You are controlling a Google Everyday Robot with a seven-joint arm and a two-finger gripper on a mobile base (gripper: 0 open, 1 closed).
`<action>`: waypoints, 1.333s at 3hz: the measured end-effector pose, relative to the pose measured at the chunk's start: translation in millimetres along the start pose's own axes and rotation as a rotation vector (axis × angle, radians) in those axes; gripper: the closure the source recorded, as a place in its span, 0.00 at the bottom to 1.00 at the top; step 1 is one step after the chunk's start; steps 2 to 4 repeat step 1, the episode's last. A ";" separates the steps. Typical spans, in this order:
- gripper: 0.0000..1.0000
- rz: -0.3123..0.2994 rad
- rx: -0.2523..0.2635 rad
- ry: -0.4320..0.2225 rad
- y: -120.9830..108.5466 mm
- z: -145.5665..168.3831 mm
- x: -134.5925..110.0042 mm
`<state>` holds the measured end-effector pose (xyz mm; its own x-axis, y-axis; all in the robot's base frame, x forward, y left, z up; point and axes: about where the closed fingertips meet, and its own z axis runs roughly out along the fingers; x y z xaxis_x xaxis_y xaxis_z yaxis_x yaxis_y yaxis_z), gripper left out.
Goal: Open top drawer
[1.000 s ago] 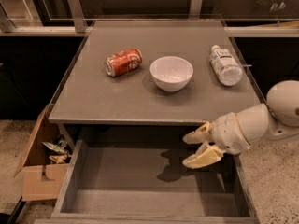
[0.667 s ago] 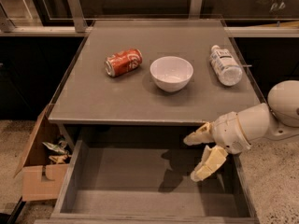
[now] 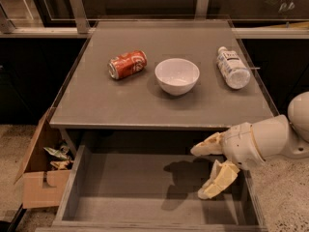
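Both fingers (image 3: 210, 144) of the pincer (image 3: 199, 173) splay wide, empty, over the open top drawer (image 3: 120, 192).

The top drawer (image 3: 130, 192) runs off the bottom of the picture, so its front face does not show. The gripper (image 3: 199, 173) hangs with its 2 fingers apart, just under the desk's (image 3: 159, 105) front right corner. Its arm (image 3: 270, 139) is cut off by the right side. The words on the can (image 3: 127, 64) and the bottle (image 3: 232, 67) are too small to read.
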<state>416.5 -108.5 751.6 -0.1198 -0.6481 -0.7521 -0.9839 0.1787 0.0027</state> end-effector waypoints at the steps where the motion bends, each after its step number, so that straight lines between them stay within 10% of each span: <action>1: 0.00 -0.002 0.113 0.023 27.0 -14.2 -4.7; 4: 0.00 -0.002 0.113 0.023 27.0 -14.2 -4.7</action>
